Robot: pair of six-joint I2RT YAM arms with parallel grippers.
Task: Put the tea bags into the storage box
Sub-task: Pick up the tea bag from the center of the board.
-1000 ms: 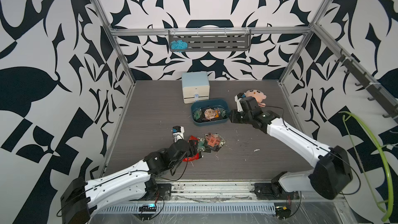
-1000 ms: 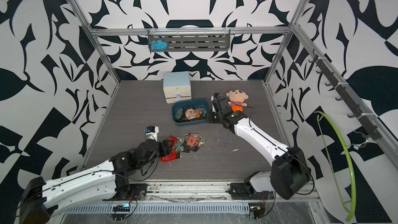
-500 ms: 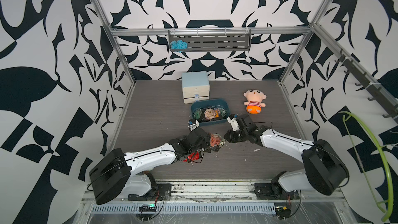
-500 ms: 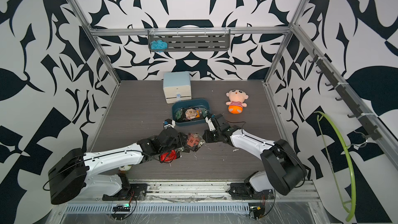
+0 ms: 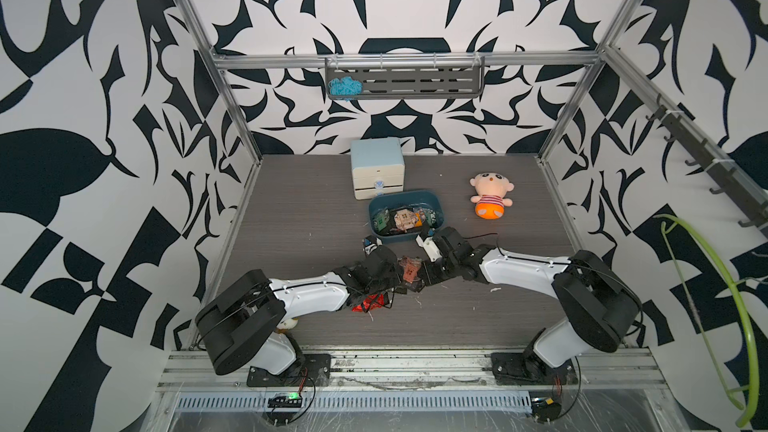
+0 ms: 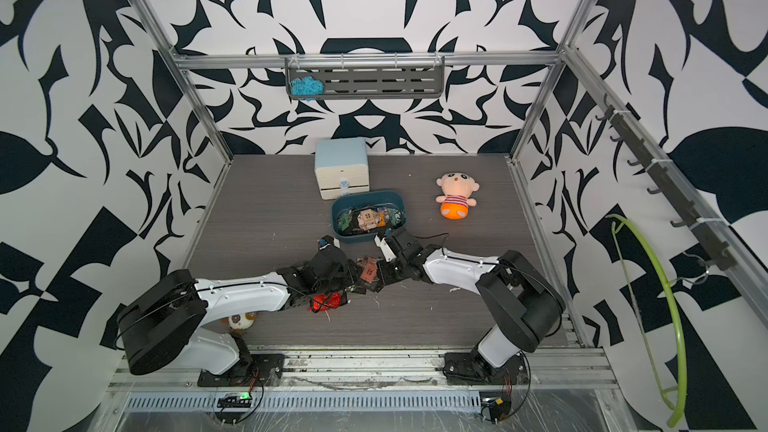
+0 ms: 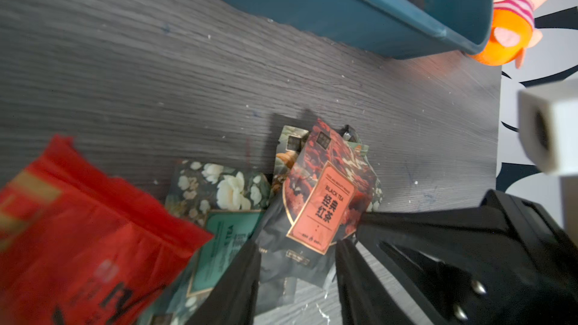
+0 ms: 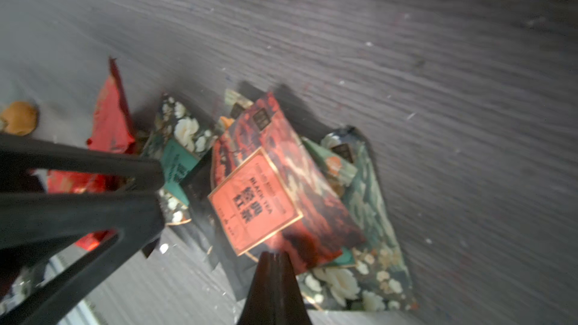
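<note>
A loose pile of tea bags lies on the dark floor in front of the teal storage box (image 5: 436,206) (image 6: 401,206) (image 7: 328,10), which holds several more. On top of the pile is a black tea bag with an orange label (image 7: 322,204) (image 8: 259,201) (image 5: 409,272), and flowered teal ones (image 7: 219,189) (image 8: 366,214) lie beneath it. A red tea bag (image 7: 78,229) (image 5: 368,305) (image 6: 326,301) sits under my left arm. My left gripper (image 7: 297,245) (image 5: 400,281) is open, its fingers astride the orange-label bag's dark end. My right gripper (image 8: 275,256) (image 5: 420,280) is shut on that bag's opposite edge.
A pale blue drawer cabinet (image 5: 377,168) stands right behind the box. A plush doll (image 5: 490,197) lies to the right of it. A small round toy (image 6: 241,320) peeks out beside my left arm's base. A wall rack (image 5: 415,81) holds blue yarn.
My right gripper came from the storage box down to the pile and shut. My left arm moved right and down onto the pile and its jaws narrowed.
</note>
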